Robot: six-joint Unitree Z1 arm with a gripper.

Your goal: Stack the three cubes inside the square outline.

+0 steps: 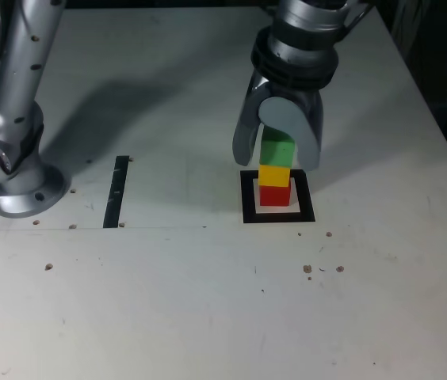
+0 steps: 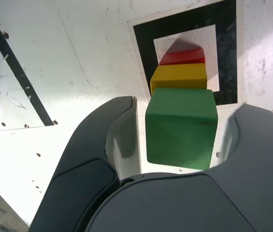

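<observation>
Pale, speckled tabletop (image 1: 152, 301) is spreading beneath our stacked cubes (image 1: 276, 176).

We're holding our pincer (image 1: 279, 154) apart around the green cube (image 2: 181, 128), gripping nothing; yellow (image 2: 179, 77) and red (image 2: 182, 56) are sitting below, inside the black square (image 1: 249, 207).

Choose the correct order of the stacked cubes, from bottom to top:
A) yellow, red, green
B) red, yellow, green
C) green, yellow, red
B: the red cube sits lowest inside the square outline, the yellow cube is on it, and the green cube is on top.
</observation>
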